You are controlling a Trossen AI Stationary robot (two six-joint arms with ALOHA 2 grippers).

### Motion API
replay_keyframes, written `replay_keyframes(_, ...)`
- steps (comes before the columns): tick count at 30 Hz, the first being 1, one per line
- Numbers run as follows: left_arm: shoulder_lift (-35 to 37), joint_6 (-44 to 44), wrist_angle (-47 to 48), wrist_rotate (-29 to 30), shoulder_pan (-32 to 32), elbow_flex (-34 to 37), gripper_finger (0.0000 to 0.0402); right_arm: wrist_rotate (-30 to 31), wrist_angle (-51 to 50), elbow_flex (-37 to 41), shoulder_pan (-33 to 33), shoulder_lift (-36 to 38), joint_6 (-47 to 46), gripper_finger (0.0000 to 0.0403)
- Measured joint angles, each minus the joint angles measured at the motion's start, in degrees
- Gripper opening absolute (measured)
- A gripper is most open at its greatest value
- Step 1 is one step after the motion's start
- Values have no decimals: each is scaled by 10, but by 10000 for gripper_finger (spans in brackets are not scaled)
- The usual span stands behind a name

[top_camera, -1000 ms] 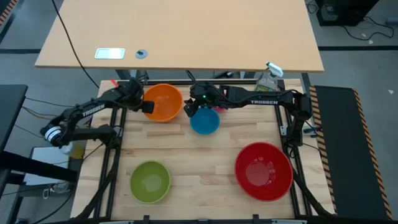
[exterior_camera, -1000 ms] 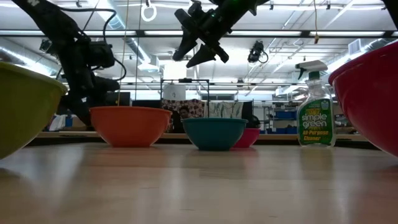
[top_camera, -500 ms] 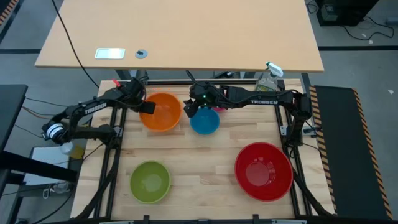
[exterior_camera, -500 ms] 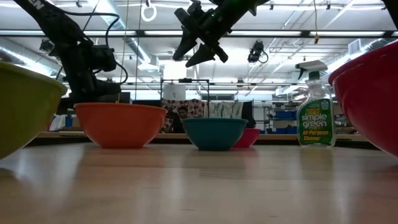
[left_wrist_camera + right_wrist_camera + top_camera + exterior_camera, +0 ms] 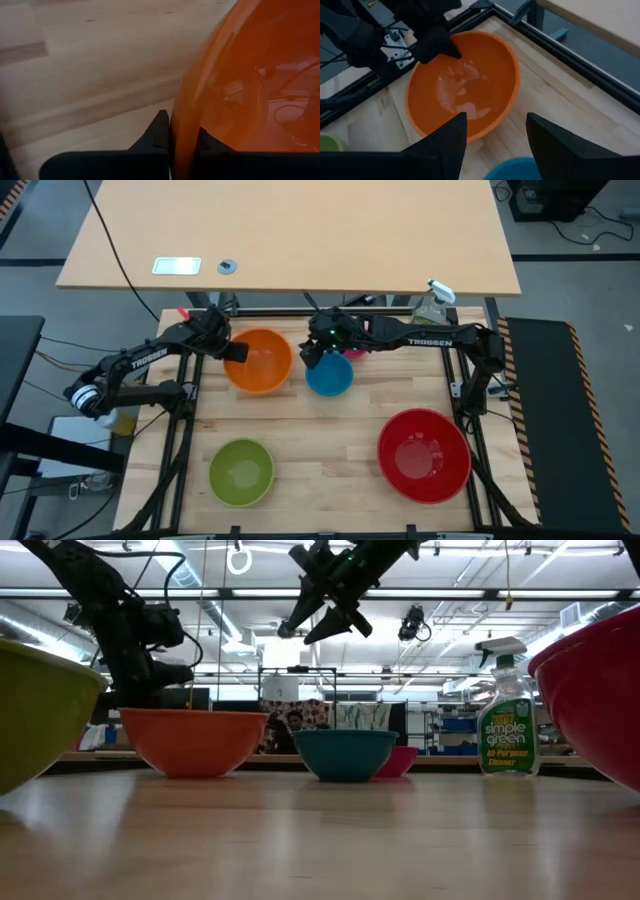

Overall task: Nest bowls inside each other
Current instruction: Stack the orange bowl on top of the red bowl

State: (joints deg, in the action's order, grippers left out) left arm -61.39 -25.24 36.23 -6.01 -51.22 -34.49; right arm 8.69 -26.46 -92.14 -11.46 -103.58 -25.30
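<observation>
Left gripper [image 5: 238, 352] is clamped on the orange bowl [image 5: 261, 361] rim from above; right gripper [image 5: 312, 356] hangs open over the blue bowl [image 5: 329, 375]. Low view: pink bowl [image 5: 400, 761] sits behind the blue. Left wrist view: fingers [image 5: 160, 131] pinch the orange wall. Judging so, nothing nested yet

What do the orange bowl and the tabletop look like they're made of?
Orange bowl: probably glossy plastic; its inside shows bright light patches, and the thin rim is pinched by the left gripper. Tabletop: pale wood planks with visible seams, low-sheen finish.
</observation>
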Motion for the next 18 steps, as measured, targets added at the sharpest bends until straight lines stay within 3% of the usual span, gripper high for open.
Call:
replay_keyframes(4, 10, -8, 5, -13, 22, -28, 10, 4, -45, 0, 0, 14, 0, 210)
replay_keyframes(11, -11, -7, 34, -13, 83, -141, 10, 40, -105, 13, 0, 73, 8, 210)
replay_keyframes(18, -81, -23, 47, -6, 163, -248, 9, 110, -112, 140, 14, 218, -26, 210)
